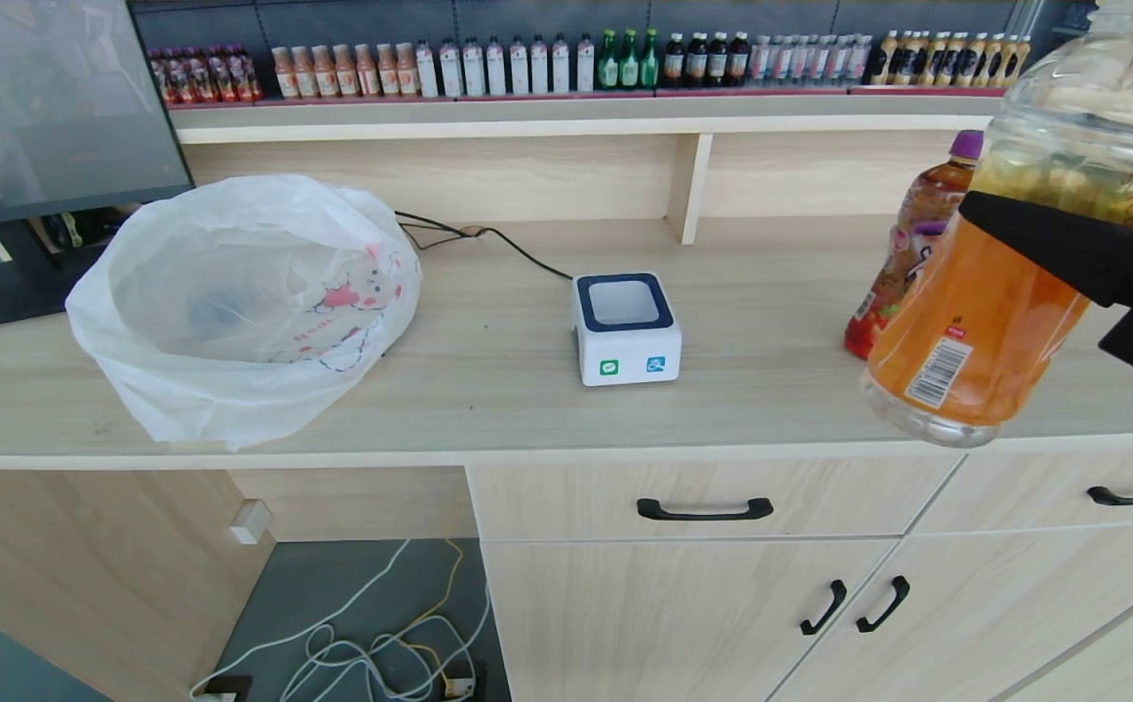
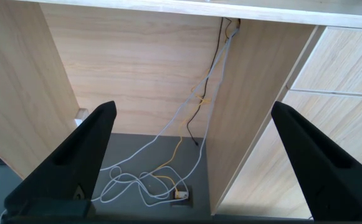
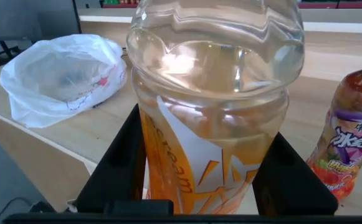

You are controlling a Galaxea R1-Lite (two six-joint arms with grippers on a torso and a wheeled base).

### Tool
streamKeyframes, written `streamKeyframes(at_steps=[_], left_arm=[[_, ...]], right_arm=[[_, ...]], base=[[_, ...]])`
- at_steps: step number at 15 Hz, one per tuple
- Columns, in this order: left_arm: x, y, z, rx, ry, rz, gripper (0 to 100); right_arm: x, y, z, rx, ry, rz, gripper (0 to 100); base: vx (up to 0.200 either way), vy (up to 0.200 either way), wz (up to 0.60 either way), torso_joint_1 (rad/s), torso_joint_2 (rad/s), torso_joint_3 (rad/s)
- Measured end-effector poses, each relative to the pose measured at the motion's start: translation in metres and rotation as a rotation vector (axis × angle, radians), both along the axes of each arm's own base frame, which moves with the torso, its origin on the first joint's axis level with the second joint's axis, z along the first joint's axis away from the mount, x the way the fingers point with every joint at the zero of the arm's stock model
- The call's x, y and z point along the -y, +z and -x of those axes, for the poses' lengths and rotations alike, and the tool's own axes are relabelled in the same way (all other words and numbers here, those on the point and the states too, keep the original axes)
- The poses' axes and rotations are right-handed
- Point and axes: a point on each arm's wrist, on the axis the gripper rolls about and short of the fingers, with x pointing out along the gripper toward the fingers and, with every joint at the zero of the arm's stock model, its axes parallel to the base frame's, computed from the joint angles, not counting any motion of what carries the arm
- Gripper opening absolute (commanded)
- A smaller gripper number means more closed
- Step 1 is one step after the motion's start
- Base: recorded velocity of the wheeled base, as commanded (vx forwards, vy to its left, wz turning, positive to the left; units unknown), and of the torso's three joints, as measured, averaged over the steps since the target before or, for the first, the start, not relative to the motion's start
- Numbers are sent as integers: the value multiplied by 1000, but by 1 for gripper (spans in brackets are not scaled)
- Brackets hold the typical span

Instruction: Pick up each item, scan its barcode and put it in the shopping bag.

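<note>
Table [image 1: 488,390]: we list a long light-wood table with drawers and black handles below its front edge; it carries the bag, the scanner and one standing bottle.
Monitor [image 1: 50,97]: dark screen at the table's far left corner, behind the bag.
Back shelf [image 1: 566,107]: behind the table, bearing a row of drink bottles [image 1: 566,63] standing upright side by side.
Shopping bag [image 1: 245,302]: white, thin plastic, standing open-mouthed on the left part of the table, well apart from the scanner. We also see it in the right wrist view [image 3: 62,74].
Orange drink bottle [image 1: 1005,283]: large, clear, part-filled with orange liquid, held tilted above the right end of the table. Its barcode label faces the head camera.
Right gripper [image 3: 209,186]: at the right of the table, its jaws clamped on either side of the orange drink bottle's body.
Left gripper [image 2: 193,107]: low in front of the open bay under the table, its jaws wide apart.
Purple-capped bottle [image 1: 903,253]: reddish-brown drink, upright on the table just behind the held bottle.
Scanner [image 1: 625,327]: small white cube with a dark-rimmed window on top, mid-table, a black cable [image 1: 488,239] running from behind it towards the back of the table.
Floor cables [image 1: 381,643]: white and yellow loops lying in the bay under the table.
</note>
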Motion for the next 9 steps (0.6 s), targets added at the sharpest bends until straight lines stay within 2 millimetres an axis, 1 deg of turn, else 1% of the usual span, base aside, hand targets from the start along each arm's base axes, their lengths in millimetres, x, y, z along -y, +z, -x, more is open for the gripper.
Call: streamKeyframes(at_steps=[2, 6, 9], left_arm=[[0, 0, 0, 0, 1, 0, 100], [0, 0, 0, 0, 1, 0, 100], [0, 0, 0, 0, 0, 0, 100]], right_arm=[[0, 0, 6, 9, 16, -2, 0], [0, 0, 9, 12, 23, -1, 0], [-3, -9, 11, -16, 44, 12, 0]], base=[[0, 0, 0, 0, 0, 0], [0, 0, 0, 0, 0, 0], [0, 0, 0, 0, 0, 0]])
